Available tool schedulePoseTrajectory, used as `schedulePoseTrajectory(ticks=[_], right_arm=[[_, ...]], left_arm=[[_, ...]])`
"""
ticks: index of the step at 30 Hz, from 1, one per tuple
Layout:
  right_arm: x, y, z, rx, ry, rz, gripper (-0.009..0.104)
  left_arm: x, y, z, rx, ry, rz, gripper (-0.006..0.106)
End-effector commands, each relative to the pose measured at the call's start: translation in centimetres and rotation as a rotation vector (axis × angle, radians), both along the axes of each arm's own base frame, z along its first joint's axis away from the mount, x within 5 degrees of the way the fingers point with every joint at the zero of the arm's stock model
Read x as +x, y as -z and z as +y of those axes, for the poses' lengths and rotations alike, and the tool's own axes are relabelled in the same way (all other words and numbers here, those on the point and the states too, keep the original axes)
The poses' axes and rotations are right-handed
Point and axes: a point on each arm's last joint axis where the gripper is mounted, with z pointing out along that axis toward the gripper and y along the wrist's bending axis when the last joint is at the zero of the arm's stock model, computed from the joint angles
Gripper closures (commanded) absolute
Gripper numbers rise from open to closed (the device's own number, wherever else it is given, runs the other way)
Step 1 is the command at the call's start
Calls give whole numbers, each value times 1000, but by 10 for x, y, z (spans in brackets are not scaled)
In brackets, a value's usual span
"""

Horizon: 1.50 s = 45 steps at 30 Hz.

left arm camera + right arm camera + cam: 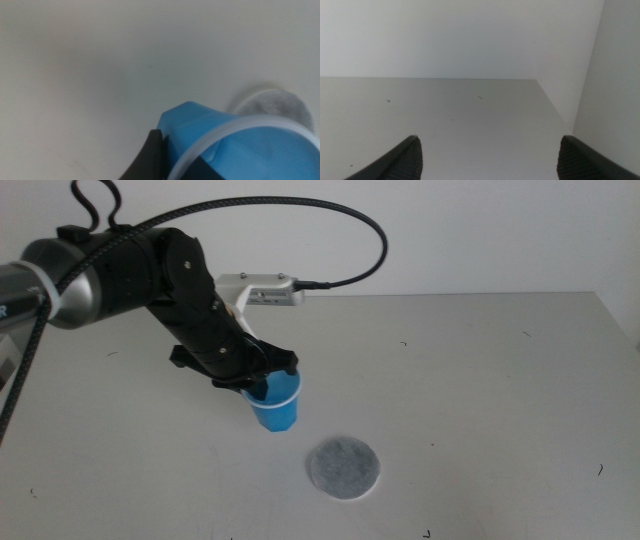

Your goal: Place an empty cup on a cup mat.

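Left gripper [262, 380] was pinching the cup [275, 405] by its rim, carrying it, and next it needed lowering onto the cup mat [343, 468] nearby.

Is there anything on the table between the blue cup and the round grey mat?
No. In the middle view only bare table lies between the cup, held by the left gripper, and the cup mat.
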Motion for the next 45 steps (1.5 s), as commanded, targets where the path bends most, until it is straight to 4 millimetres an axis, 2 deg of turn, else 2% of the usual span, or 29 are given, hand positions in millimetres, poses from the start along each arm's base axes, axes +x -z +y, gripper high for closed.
schedulePoseTrajectory(ticks=[1,6,10,15,24,25,26,28,32,36,38,41,45], right_arm=[[-2,-12,0,-23,-3,-108,1],[-2,-12,0,-23,-3,-108,1],[-2,-12,0,-23,-3,-108,1],[-2,-12,0,-23,-3,-108,1],[-2,-12,0,-23,-3,-108,1],[-2,-12,0,-23,-3,-108,1],[-2,-12,0,-23,-3,-108,1],[-2,-12,0,-23,-3,-108,1],[-2,-12,0,-23,-3,-108,1],[-2,-12,0,-23,-3,-108,1],[-2,-12,0,-23,-3,-108,1],[-2,-12,0,-23,-3,-108,1],[-2,-12,0,-23,-3,-108,1]], left_arm=[[-8,-28,-25,-84,6,-101,101],[-24,-18,-67,-102,88,-104,101],[-29,-12,-89,-120,128,-134,101],[-30,0,-99,-116,143,-123,101],[-29,17,-102,-100,135,-69,100],[-29,17,-102,-101,136,-72,97],[-29,17,-102,-102,135,-73,85],[-29,17,-102,-105,133,-70,72],[-30,13,-102,-115,129,-68,37],[-34,-3,-98,-124,137,-97,8],[-37,-15,-95,-131,142,-124,-3],[-44,-38,-90,-156,148,-167,-5],[-61,-83,-78,-215,153,-266,-5]])
